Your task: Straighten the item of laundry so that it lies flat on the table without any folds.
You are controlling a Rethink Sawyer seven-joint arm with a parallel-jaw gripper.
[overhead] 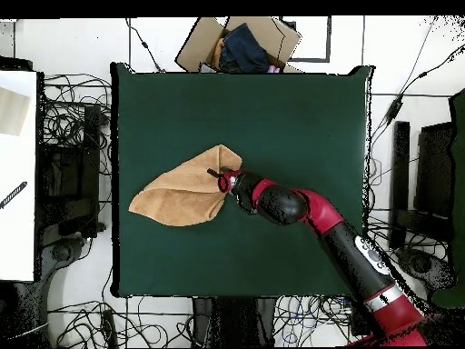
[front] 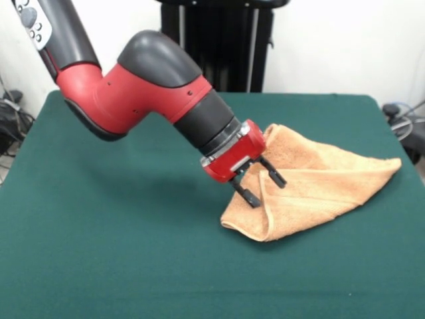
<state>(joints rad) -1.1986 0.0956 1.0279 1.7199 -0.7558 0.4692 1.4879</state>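
The peach-orange towel (front: 319, 183) lies folded and bunched on the green table (front: 133, 266), right of centre in the front view, with the gripper (front: 264, 187) spread apart over its left edge.

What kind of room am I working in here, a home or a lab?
Most likely a robotics lab: the green table stands amid tangled floor cables, a cardboard box of cloth sits beyond it, and the pincer works a lone towel.

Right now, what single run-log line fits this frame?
towel: folded over, bunched, not flat | gripper: open, at towel's folded edge, no grasp | table: towel off-centre | task: not done
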